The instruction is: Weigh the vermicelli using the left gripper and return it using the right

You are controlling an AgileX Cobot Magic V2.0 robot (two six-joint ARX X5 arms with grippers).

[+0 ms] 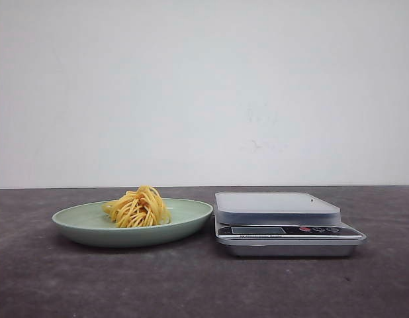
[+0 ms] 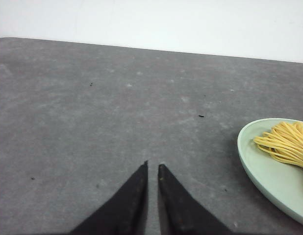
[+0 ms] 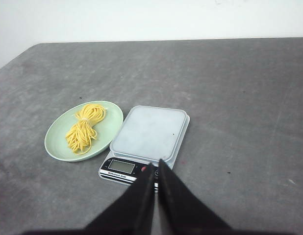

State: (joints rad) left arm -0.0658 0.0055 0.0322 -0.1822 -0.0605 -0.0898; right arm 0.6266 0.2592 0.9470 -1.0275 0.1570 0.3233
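step: start of task, nothing lifted; weighing not begun, judged from the layout.
vermicelli [image 1: 138, 207]: yellow nest resting in the plate [image 1: 184, 218], roughly centre, untouched by either gripper.
plate: pale green, on the grey table [image 1: 72, 278], just beside the scale [image 1: 284, 228] on the robot's left side; whether the rims touch can't be told.
scale: platform bare, display facing the robot; digits too small to read.
left gripper [image 2: 152, 169]: fingers nearly together, only a thin gap at the tips, holding nothing; over bare table, plate off to its side, apart from it.
right gripper [image 3: 155, 167]: fingers pressed together, holding nothing; above the table on the near side of the scale, tips overlapping the scale's front edge in its own wrist view. No contact.
front view: neither arm shows in it.
next move (judgement): left gripper needs to spread its fingers, swing over the plate, come down on the middle of the nest and pinch enough strands to lift it whole, then carry it across to the scale platform.
right's role: waits; return to plate comes after the weighing.
risk: loose strands may slip or trail off the plate rim during the lift.
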